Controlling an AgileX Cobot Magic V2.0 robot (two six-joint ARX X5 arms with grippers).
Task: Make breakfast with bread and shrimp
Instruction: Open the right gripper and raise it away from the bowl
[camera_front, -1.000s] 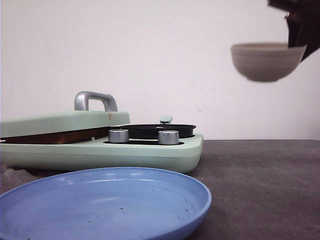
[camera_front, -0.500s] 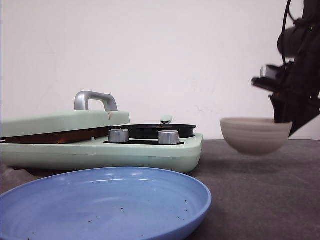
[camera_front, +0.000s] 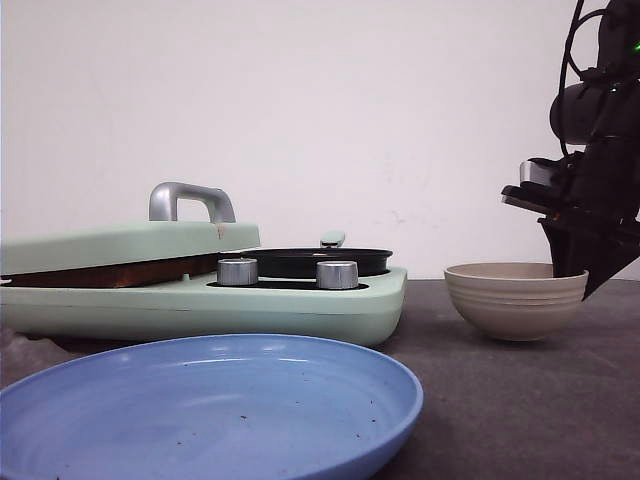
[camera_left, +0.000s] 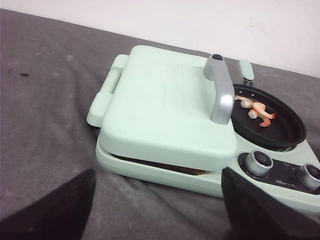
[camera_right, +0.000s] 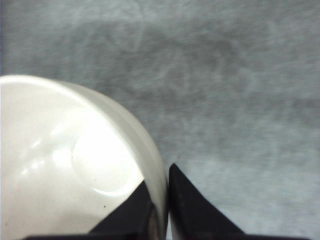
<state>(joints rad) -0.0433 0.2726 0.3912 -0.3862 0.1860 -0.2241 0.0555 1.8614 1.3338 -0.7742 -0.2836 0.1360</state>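
Now we see right claw clamped on beige bowl rim, bowl on tabletop | left claw spread wide | shrimp in black pan | bread hidden.

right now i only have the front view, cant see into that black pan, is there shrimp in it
Observer: Yes, the left wrist view shows a few orange-pink shrimp lying in the black pan.
Operator: and the bowl, anything left inside
Observer: The right wrist view shows the bowl bare inside, nothing in it.
Operator: is the right gripper off the bowl
Observer: No, the right gripper is pinching the bowl's rim, one finger inside and one outside.
Operator: left gripper
Observer: The left gripper is open and holds nothing, over the cloth near the green cooker.
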